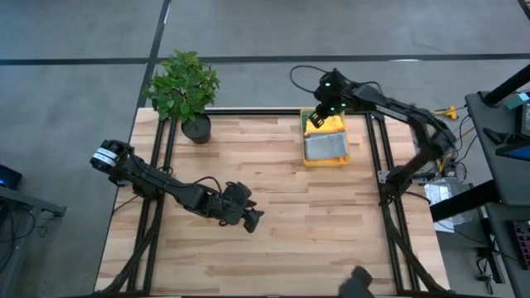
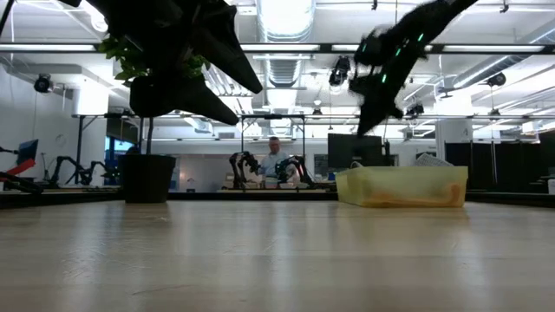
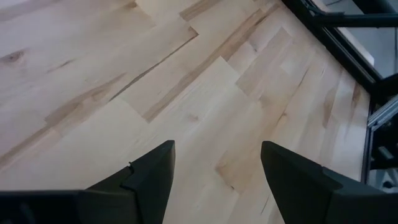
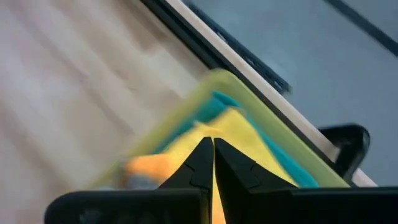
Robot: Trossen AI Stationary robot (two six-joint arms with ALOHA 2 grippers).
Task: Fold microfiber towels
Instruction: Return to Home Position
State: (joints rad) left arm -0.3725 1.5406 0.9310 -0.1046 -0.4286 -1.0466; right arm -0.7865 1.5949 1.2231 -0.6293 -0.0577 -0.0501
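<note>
Left arm (image 1: 166,184) comes in from the left edge and lies low across the table (image 1: 273,257). Plant (image 1: 184,83) in a dark pot is at the far-left corner, well apart from the rest. Left gripper (image 1: 253,218) hangs over bare wood, a bit left of the table's middle. Its fingers (image 3: 149,183) are partly open and empty, with wood grain showing between them.

Bin (image 1: 325,163) sits at the far edge, right of centre. Grey towel (image 1: 325,147) lies folded on top, at the bin's near end. Yellow towel (image 1: 333,125) shows at the far end. The right wrist camera also picks up the teal towel (image 4: 214,107) just beside the yellow along one bin wall. Orange towel (image 4: 146,168) peeks out next to them. That view is blurred, so I can't tell how tidy the folds are.

Right gripper (image 1: 318,118) is over the bin's far end, above the yellow towel. The low view shows it up clear of the bin rim. Its fingers are pressed together tip to tip. Right arm (image 1: 389,103) arcs back to the right edge.

Person (image 2: 274,160) is far back in the room, seen between the plant and the bin.
</note>
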